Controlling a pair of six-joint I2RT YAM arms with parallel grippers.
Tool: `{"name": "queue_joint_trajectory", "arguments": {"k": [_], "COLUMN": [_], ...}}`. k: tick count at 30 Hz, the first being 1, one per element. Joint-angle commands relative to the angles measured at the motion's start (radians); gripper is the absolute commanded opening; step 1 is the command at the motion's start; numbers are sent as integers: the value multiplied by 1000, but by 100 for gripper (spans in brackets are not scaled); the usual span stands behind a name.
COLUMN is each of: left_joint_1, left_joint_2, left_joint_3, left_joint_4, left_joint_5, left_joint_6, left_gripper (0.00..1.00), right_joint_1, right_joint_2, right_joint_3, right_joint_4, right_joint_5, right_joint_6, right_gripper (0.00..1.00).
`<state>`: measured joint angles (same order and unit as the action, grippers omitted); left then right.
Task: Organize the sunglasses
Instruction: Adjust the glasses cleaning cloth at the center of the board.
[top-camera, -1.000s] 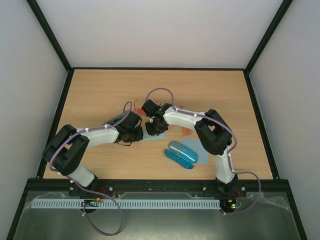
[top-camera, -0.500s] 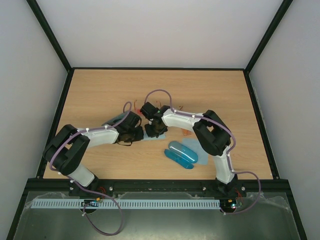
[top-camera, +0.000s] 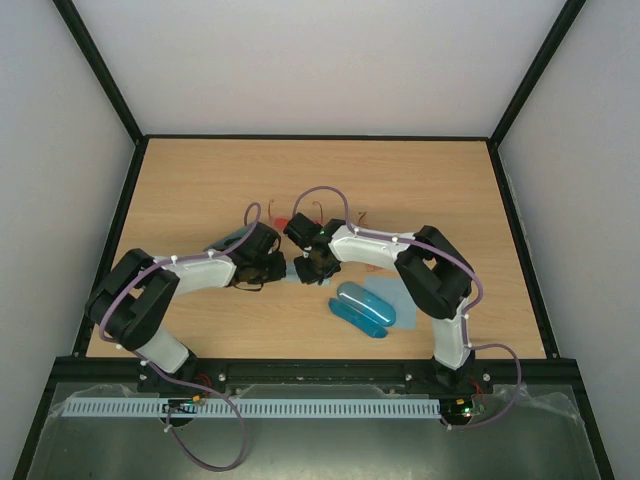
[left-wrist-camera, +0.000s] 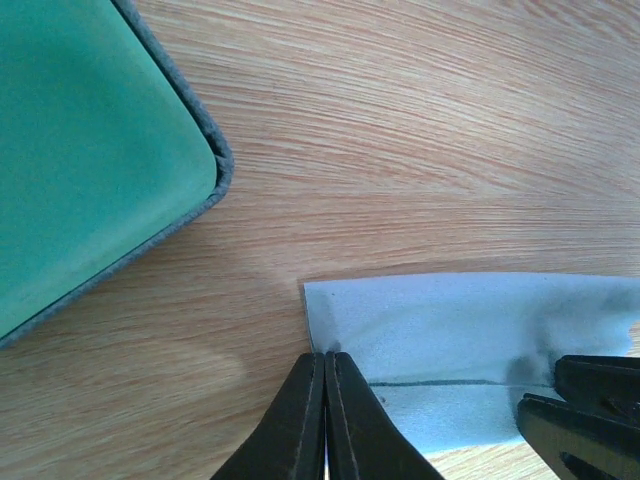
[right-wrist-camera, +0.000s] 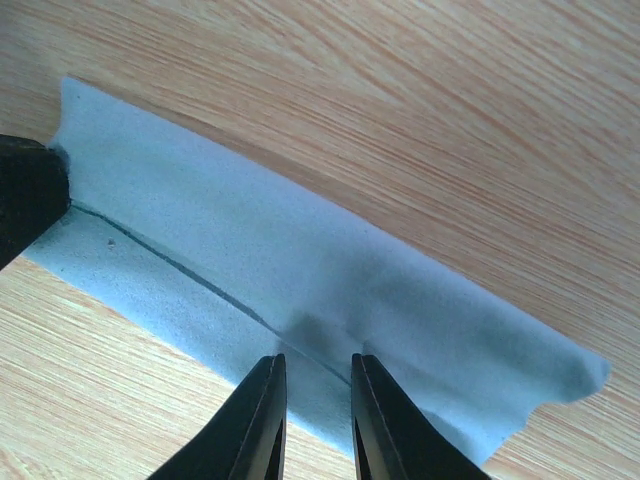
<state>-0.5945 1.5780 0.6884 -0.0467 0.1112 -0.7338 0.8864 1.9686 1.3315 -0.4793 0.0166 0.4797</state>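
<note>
A pale blue cloth (right-wrist-camera: 300, 270) lies folded on the wooden table between my two grippers. My left gripper (left-wrist-camera: 325, 358) is shut on the cloth's corner (left-wrist-camera: 330, 320). My right gripper (right-wrist-camera: 313, 368) has its jaws a narrow gap apart, straddling the cloth's folded edge. In the top view the two grippers meet over the cloth (top-camera: 293, 276), the left gripper (top-camera: 277, 268) beside the right gripper (top-camera: 308, 266). Of the sunglasses, a red-pink bit (top-camera: 283, 221) and thin temple arms show behind the grippers. The orange pair is mostly hidden by the right arm.
A green case (left-wrist-camera: 90, 140) lies just left of the cloth, under the left arm in the top view (top-camera: 232, 238). A blue case (top-camera: 362, 308) and a second pale blue cloth (top-camera: 388, 290) lie to the right. My right fingers (left-wrist-camera: 585, 420) show in the left wrist view.
My right gripper has moved slightly right and toward the front along the cloth, a little away from the left gripper. The left arm has hardly moved.
</note>
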Motion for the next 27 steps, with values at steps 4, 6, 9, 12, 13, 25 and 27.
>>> {"name": "queue_joint_trajectory", "arguments": {"k": [4,6,9,12,13,25,27], "left_joint_1": [16,19,23,28,28,29,30], "left_joint_2": [-29,-47,-71,-86,-90,-12,5], "left_joint_3": [-11,-5,8,18,20,61,75], "left_joint_4": [-52,-69,-93,-110,-111,-109,-111], "left_joint_5": [-16,-19,-25,-31,-31,-43,-42], "left_joint_6": [13,17,24,28,30,66,72], "left_gripper": [17,31,39,40,40,33,30], "right_joint_1": [-14,-44,-82,-106,-114,-143,-143], "right_joint_2": [-55,-77,-108,-123,-123,-103,-97], "right_joint_3": [-1,-18,-32,-42,-45,-89,-88], "right_joint_4": [-69,-58,-53,-53,-50,-23,-19], "right_joint_5": [17,-1,3,4,3,-4,-7], "right_joint_6": [6,8,3,-5,-7,-13,-12], "right_gripper": [20,21,24,24,24,24,24]}}
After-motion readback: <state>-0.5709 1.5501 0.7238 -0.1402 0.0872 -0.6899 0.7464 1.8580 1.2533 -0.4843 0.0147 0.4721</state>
